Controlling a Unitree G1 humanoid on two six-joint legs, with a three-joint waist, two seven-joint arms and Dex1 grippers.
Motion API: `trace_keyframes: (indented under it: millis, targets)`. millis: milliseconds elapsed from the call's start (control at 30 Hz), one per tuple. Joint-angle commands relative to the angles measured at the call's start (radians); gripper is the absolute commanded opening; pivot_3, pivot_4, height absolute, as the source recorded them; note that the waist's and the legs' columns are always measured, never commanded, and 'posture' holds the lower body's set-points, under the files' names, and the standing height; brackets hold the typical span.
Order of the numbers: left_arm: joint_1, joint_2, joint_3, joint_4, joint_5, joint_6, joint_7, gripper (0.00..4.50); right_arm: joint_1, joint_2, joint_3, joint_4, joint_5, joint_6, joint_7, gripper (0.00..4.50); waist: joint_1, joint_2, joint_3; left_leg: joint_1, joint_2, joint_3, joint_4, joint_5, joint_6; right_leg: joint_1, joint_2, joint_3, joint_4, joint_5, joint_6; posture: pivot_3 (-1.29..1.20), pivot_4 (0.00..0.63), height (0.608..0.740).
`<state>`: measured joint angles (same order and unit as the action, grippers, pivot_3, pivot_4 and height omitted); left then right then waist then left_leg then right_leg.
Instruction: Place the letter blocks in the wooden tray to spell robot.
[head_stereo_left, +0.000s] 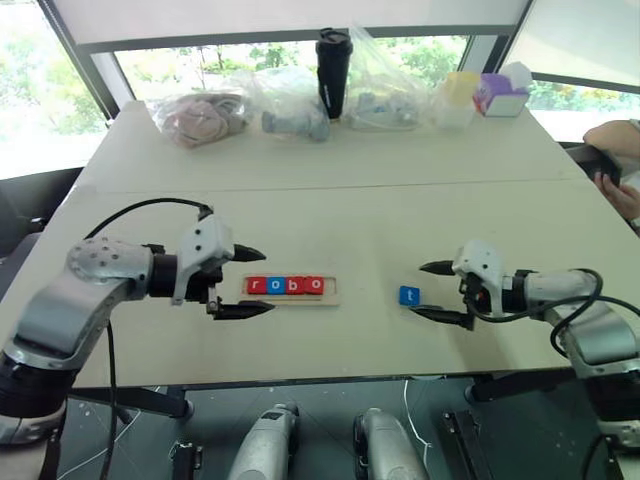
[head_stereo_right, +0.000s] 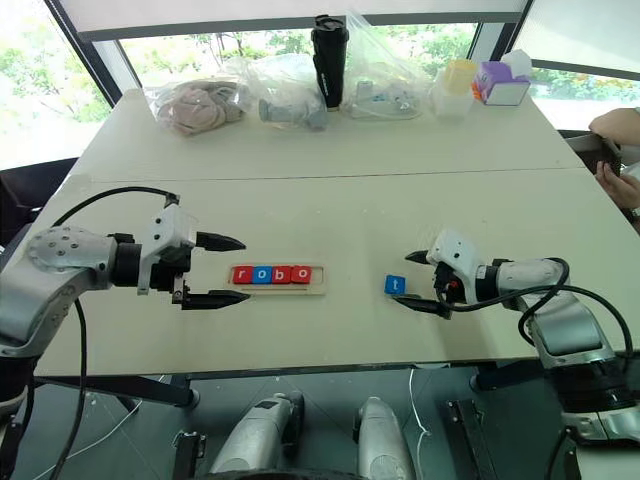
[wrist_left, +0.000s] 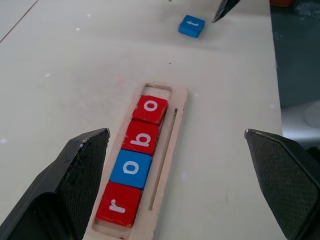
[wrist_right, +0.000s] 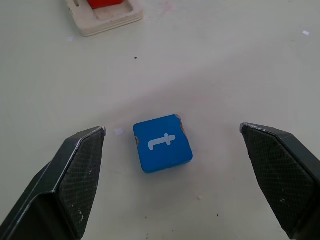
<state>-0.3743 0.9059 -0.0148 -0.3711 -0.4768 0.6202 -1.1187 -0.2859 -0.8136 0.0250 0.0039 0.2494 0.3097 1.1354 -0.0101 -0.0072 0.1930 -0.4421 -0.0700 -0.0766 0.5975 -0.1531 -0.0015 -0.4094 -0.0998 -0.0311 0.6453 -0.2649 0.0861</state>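
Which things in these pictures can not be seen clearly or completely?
- Contents of the clear plastic bags at the table's far edge: too small and wrapped in crinkled plastic, head views.
- Wooden tray: cut off by the edge, right wrist view.
- Person's hand: cut off by the edge; the dark thing it holds is unclear.
- Tray's empty last slot: too small in head views.

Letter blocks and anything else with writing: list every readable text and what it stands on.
"r" on the red block at the wooden tray's end.
"o" on the blue block.
"b" on the red block.
"o" on the red block.
"t" on the loose blue block, on the table.
Nothing else is legible.
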Motion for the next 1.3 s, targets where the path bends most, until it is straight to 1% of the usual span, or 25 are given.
trace_keyframes:
  millis: [33, 167, 200, 267, 333, 400, 433, 567, 633, 667, 767, 867, 1000, 1167, 1300]
  targets:
    - [0.006, 0.010, 0.035, -0.041, -0.019, 0.008, 0.016, 4.50, -0.026, 0.004, 0.010, 0.034, -0.013, -0.057, 0.019, 4.47, 0.001, 0.000, 0.000, 0.000, 0.000, 0.000, 0.000, 0.000, 0.000, 0.000, 0.000, 0.000, 0.000, 0.000, 0.000, 0.00, 0.150, 0.740]
    - [0.013, 0.017, 0.042, -0.045, -0.023, 0.011, 0.023, 4.50, -0.037, 0.005, 0.025, 0.081, -0.030, -0.094, 0.029, 4.47, 0.002, 0.000, 0.000, 0.000, 0.000, 0.000, 0.000, 0.000, 0.000, 0.000, 0.000, 0.000, 0.000, 0.000, 0.000, 0.00, 0.150, 0.740]
    - [0.012, 0.019, 0.043, -0.045, -0.024, 0.013, 0.024, 4.50, -0.038, 0.005, 0.032, 0.096, -0.037, -0.105, 0.034, 4.23, 0.002, 0.000, 0.000, 0.000, 0.000, 0.000, 0.000, 0.000, 0.000, 0.000, 0.000, 0.000, 0.000, 0.000, 0.000, 0.00, 0.150, 0.740]
    - [0.011, 0.021, 0.043, -0.044, -0.024, 0.013, 0.026, 4.50, -0.042, 0.011, 0.045, 0.129, -0.054, -0.132, 0.036, 3.60, 0.001, 0.000, 0.000, 0.000, 0.000, 0.000, 0.000, 0.000, 0.000, 0.000, 0.000, 0.000, 0.000, 0.000, 0.000, 0.00, 0.150, 0.740]
    - [0.010, 0.023, 0.041, -0.043, -0.024, 0.013, 0.027, 4.50, -0.045, 0.017, 0.051, 0.147, -0.059, -0.146, 0.037, 2.51, 0.000, 0.000, 0.000, 0.000, 0.000, 0.000, 0.000, 0.000, 0.000, 0.000, 0.000, 0.000, 0.000, 0.000, 0.000, 0.00, 0.150, 0.740]
    - [0.008, 0.025, 0.040, -0.041, -0.024, 0.013, 0.027, 4.50, -0.048, 0.021, 0.051, 0.156, -0.059, -0.150, 0.038, 1.52, 0.000, 0.000, 0.000, 0.000, 0.000, 0.000, 0.000, 0.000, 0.000, 0.000, 0.000, 0.000, 0.000, 0.000, 0.000, 0.00, 0.150, 0.740]
    - [0.007, 0.027, 0.039, -0.038, -0.023, 0.011, 0.025, 4.50, -0.049, 0.022, 0.051, 0.157, -0.058, -0.150, 0.038, 1.10, 0.000, 0.000, 0.000, 0.000, 0.000, 0.000, 0.000, 0.000, 0.000, 0.000, 0.000, 0.000, 0.000, 0.000, 0.000, 0.00, 0.150, 0.740]
    - [-0.001, 0.031, 0.036, -0.025, -0.020, 0.006, 0.021, 4.50, -0.055, 0.023, 0.049, 0.145, -0.056, -0.139, 0.038, 1.11, 0.000, 0.000, 0.000, 0.000, 0.000, 0.000, 0.000, 0.000, 0.000, 0.000, 0.000, 0.000, 0.000, 0.000, 0.000, 0.00, 0.150, 0.740]
    - [-0.002, 0.035, 0.036, -0.017, -0.016, 0.000, 0.018, 4.50, -0.081, 0.030, 0.049, 0.120, -0.043, -0.116, 0.039, 1.11, 0.000, 0.000, 0.000, 0.000, 0.000, 0.000, 0.000, 0.000, 0.000, 0.000, 0.000, 0.000, 0.000, 0.000, 0.000, 0.00, 0.150, 0.740]
    - [-0.001, 0.037, 0.037, -0.011, -0.013, -0.005, 0.016, 4.50, -0.119, 0.043, 0.060, 0.097, -0.036, -0.093, 0.044, 1.11, -0.001, 0.000, 0.000, 0.000, 0.000, 0.000, 0.000, 0.000, 0.000, 0.000, 0.000, 0.001, 0.000, 0.000, 0.000, 0.00, 0.150, 0.740]
    - [0.003, 0.039, 0.032, -0.001, -0.002, -0.015, 0.017, 4.50, -0.232, 0.092, 0.121, 0.062, -0.034, -0.040, 0.076, 1.11, -0.011, 0.001, 0.000, 0.001, 0.000, 0.000, 0.000, 0.000, 0.000, -0.001, 0.001, 0.001, 0.002, 0.000, -0.001, 0.00, 0.150, 0.740]
    - [0.011, 0.036, 0.031, -0.002, 0.005, -0.021, 0.026, 4.50, -0.304, 0.144, 0.170, 0.064, -0.055, -0.013, 0.076, 1.11, -0.005, 0.001, 0.000, 0.001, 0.001, 0.000, 0.000, 0.000, 0.000, -0.002, 0.002, 0.001, 0.002, 0.001, -0.001, 0.00, 0.150, 0.740]
    - [0.038, 0.034, 0.046, -0.017, 0.005, -0.016, 0.043, 4.50, -0.348, 0.171, 0.234, 0.065, -0.080, 0.000, 0.100, 1.11, 0.014, 0.000, 0.000, -0.001, -0.001, -0.001, -0.001, 0.000, 0.000, -0.002, 0.002, 0.000, 0.001, 0.001, 0.003, 0.00, 0.150, 0.740]
    - [0.064, 0.030, 0.057, -0.037, -0.003, -0.009, 0.064, 4.50, -0.394, 0.186, 0.313, 0.100, -0.127, -0.015, 0.141, 1.11, 0.019, 0.000, 0.000, -0.001, -0.002, 0.000, 0.000, 0.000, 0.000, -0.002, 0.001, 0.001, 0.000, 0.001, 0.002, 0.00, 0.150, 0.740]
    - [0.098, 0.037, 0.053, -0.042, 0.022, -0.016, 0.081, 4.50, -0.450, 0.210, 0.367, 0.176, -0.202, -0.053, 0.130, 1.11, 0.015, 0.000, 0.000, 0.000, -0.001, 0.000, 0.000, -0.001, -0.001, -0.002, 0.001, 0.001, 0.001, 0.000, 0.000, 0.00, 0.150, 0.740]
